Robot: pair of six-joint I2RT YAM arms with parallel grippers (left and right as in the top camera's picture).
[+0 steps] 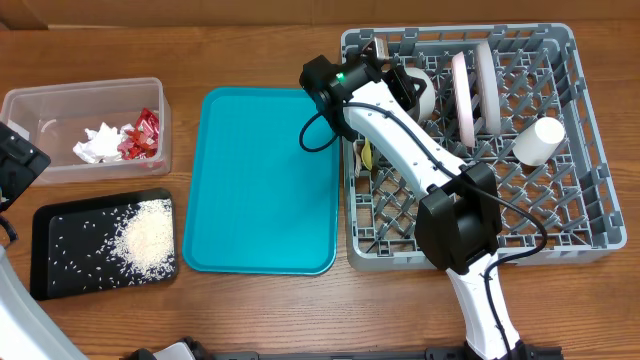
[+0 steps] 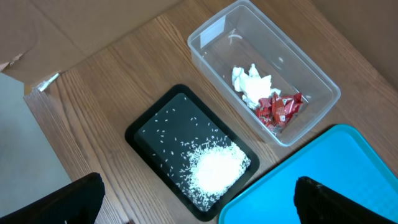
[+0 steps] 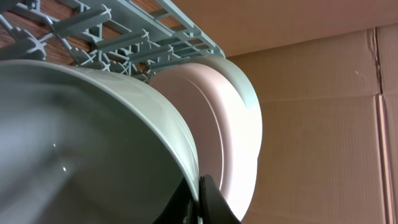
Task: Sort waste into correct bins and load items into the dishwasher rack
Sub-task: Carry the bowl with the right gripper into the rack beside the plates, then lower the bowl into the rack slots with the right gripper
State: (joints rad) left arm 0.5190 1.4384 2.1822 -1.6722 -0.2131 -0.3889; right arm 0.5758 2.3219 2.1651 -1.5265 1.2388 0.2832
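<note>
My right gripper (image 1: 404,84) is inside the grey dishwasher rack (image 1: 590,200) at its back left. In the right wrist view its fingers (image 3: 200,200) are shut on the rim of the pale bowl (image 3: 93,143), which stands on edge (image 1: 424,96). Two plates (image 1: 462,90) (image 1: 489,85) stand upright beside it, and one shows in the right wrist view (image 3: 230,124). The white cup (image 1: 538,140) lies in the rack. Yellow cutlery (image 1: 366,155) sits at the rack's left side. My left gripper (image 2: 199,208) is open and empty above the black tray (image 2: 149,130).
The clear tub (image 1: 85,95) holds the white napkin (image 1: 98,143) and red wrappers (image 1: 140,135). The black tray (image 1: 50,230) holds a pile of rice (image 1: 148,240). The teal tray (image 1: 265,180) lies between the bins and the rack. Cardboard walls stand behind the table.
</note>
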